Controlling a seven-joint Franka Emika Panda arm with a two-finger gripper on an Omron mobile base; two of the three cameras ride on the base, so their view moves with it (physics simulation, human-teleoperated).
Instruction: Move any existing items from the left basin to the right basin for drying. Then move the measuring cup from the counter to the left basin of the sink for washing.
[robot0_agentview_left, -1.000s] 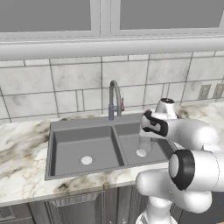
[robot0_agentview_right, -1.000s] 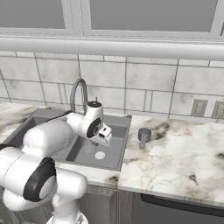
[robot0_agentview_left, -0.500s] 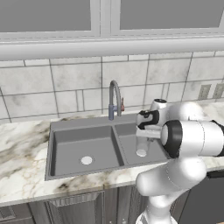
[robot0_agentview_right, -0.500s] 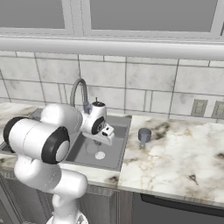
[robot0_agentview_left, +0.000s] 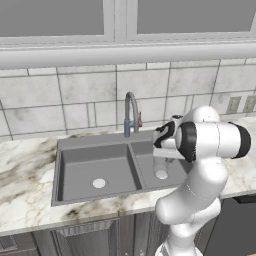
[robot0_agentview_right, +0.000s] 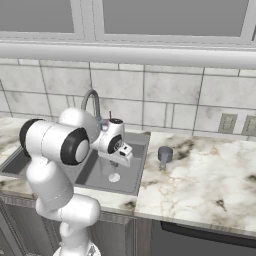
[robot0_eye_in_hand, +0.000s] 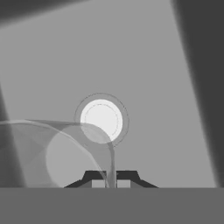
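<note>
My gripper (robot0_eye_in_hand: 111, 181) is shut on the rim of the clear glass (robot0_eye_in_hand: 65, 153), pinching its wall between the fingers. It hangs just above the floor of the right basin (robot0_eye_in_hand: 153, 65), near that basin's white drain (robot0_eye_in_hand: 101, 120). From the base, the gripper (robot0_agentview_left: 161, 156) holds the glass (robot0_agentview_left: 159, 167) upright inside the narrower right basin (robot0_agentview_left: 150, 150). The wider left basin (robot0_agentview_left: 85, 160) holds nothing. The dark grey measuring cup (robot0_agentview_right: 165, 155) stands on the counter (robot0_agentview_right: 205, 175), right of the sink (robot0_agentview_right: 137, 187) and apart from the gripper (robot0_agentview_right: 111, 161).
The curved grey tap (robot0_agentview_left: 131, 112) rises behind the sink's divider, close to my wrist. A tiled wall with outlets (robot0_agentview_right: 227, 123) backs the counter. Veined worktop stretches right of the measuring cup.
The arm's elbow has swung round and its links have turned. The hand with the glass has sunk slightly and stays over the right basin. The measuring cup has not moved.
</note>
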